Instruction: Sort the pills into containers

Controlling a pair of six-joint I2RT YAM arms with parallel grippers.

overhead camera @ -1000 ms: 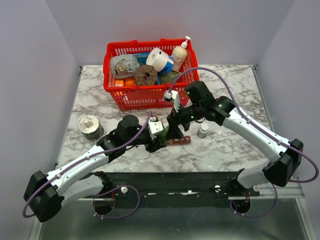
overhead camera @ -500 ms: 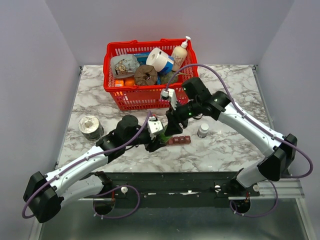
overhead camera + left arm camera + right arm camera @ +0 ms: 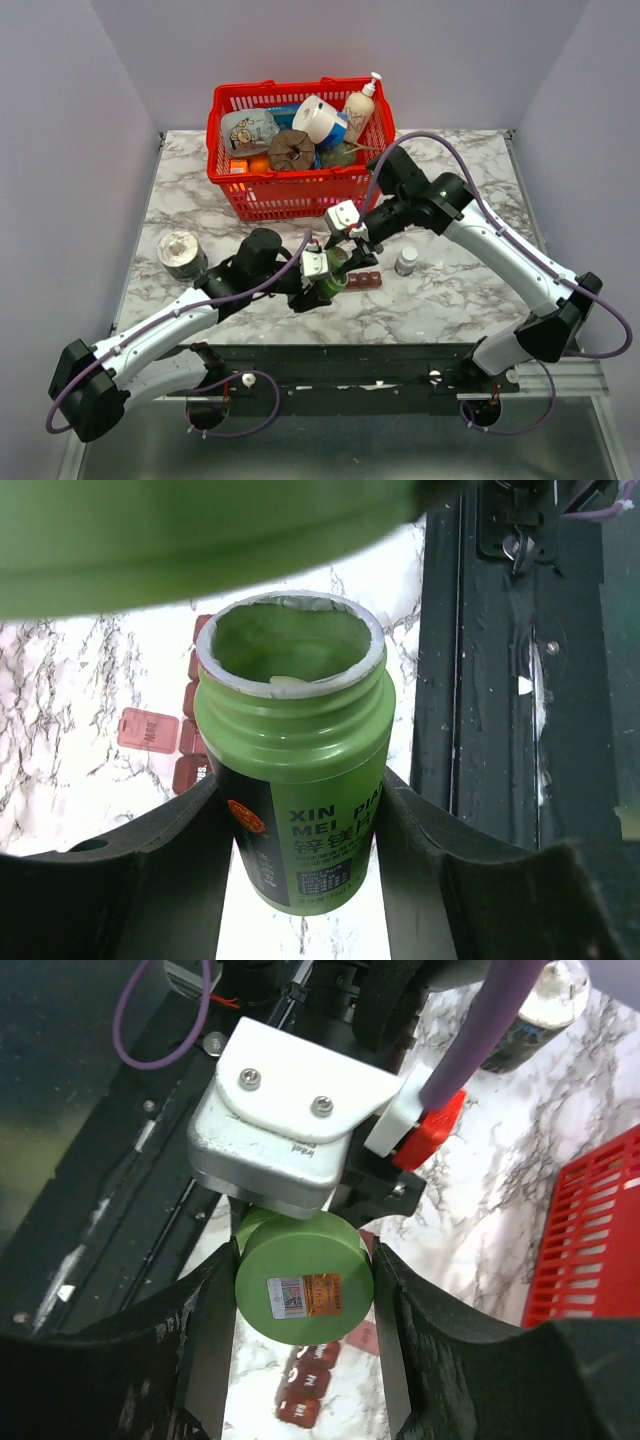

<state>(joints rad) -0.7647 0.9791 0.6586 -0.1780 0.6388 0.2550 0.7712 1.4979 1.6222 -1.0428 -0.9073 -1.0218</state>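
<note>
Far left on the marble table [image 3: 470,300]: a grey round tin [image 3: 183,253], well apart from everything else. Next, toward the middle, the left claw [image 3: 295,820], clamped on a green bottle [image 3: 290,770] at its lower body, fingers [image 3: 170,850] pressing both sides. Gapes open at the mouth, cap off, with 1 pale pill [image 3: 285,685] visible inside near the rim. Just above that mouth, not touching it, the green cap [image 3: 303,1290], pinched between the 2 fingers of the right claw [image 3: 303,1295], a small sticker on its end face. Behind these, at the back of the table, a red basket [image 3: 300,195] crowded with household goods. Just right of the bottle, flat on the table, the containers [image 3: 362,281]: a narrow red-brown strip of square compartments, seen past the bottle in the left wrist view with 1 lid flipped open. Cannot tell whether any compartment holds a pill. Further right, near the strip's end, a tiny clear bottle [image 3: 406,261] with a pale cap, upright.
</note>
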